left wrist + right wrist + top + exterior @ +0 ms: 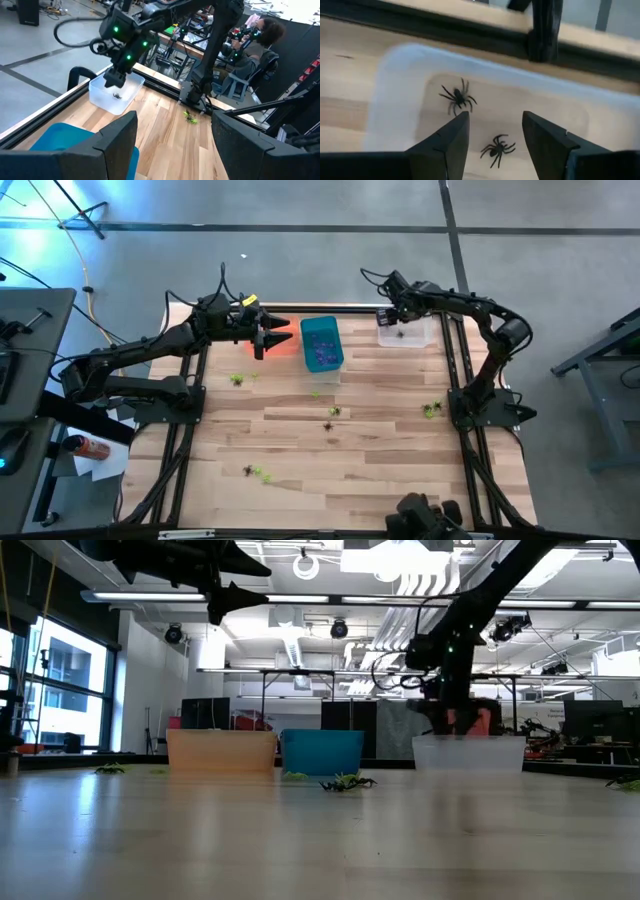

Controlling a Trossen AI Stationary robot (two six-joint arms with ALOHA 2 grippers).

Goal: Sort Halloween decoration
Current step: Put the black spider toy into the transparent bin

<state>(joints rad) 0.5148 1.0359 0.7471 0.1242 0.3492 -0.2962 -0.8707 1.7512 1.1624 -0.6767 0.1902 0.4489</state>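
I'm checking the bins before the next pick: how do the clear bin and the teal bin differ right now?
The clear bin is see-through and holds two black spiders; the teal bin is opaque blue with purple pieces inside. The right claw hangs open over the clear bin, while the left claw hovers open beside the teal bin, not over it. Both bins stand upright along the table's far edge.

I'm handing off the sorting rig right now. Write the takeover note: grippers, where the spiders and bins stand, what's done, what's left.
Right gripper: open, empty, over the clear bin; two black spiders lie in it.
Left gripper: open, empty, above the orange bin.
Teal bin, between the other two, holds purple pieces.
Done: some black and purple ones are binned.
Left: loose spiders on the table: green near the left arm, centre, by the right arm's base, front left.
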